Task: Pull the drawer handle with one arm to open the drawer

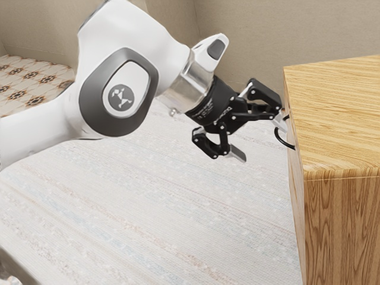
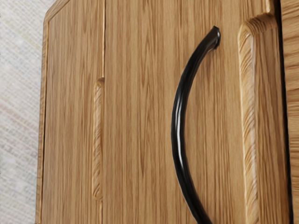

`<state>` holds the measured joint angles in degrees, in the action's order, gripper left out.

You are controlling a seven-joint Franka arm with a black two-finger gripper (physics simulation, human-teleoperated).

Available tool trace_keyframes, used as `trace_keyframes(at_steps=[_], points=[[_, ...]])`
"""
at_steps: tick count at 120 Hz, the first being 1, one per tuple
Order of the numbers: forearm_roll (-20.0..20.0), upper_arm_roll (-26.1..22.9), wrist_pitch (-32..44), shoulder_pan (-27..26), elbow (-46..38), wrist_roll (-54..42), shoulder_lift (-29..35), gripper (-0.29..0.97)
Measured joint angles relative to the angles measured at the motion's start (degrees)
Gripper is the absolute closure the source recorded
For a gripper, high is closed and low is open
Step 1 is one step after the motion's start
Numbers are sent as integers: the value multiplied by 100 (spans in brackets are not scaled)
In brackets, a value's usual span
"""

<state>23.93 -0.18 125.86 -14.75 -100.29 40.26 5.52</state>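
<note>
Your claw [image 1: 259, 136] gapes wide, gripping nothing. Black curved handle [image 2: 177, 126] sits at its 3 o'clock on the wooden drawer front [image 2: 140, 93], the upper finger just beside it.

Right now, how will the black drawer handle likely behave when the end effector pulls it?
The handle looks like a thin rigid arched bar, so it probably won't flex. Its glossy finish may be slippery. Fixed to the wooden drawer front, it should drag the drawer rather than come free.
</note>
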Motion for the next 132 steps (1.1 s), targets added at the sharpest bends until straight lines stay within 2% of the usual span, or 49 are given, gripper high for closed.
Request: trace_keyframes(at_steps=[76, 132], points=[[6, 26, 6, -18, -168, -29, -16, 0], [-6, 70, -170, 66, 221, -65, -256, 0]])
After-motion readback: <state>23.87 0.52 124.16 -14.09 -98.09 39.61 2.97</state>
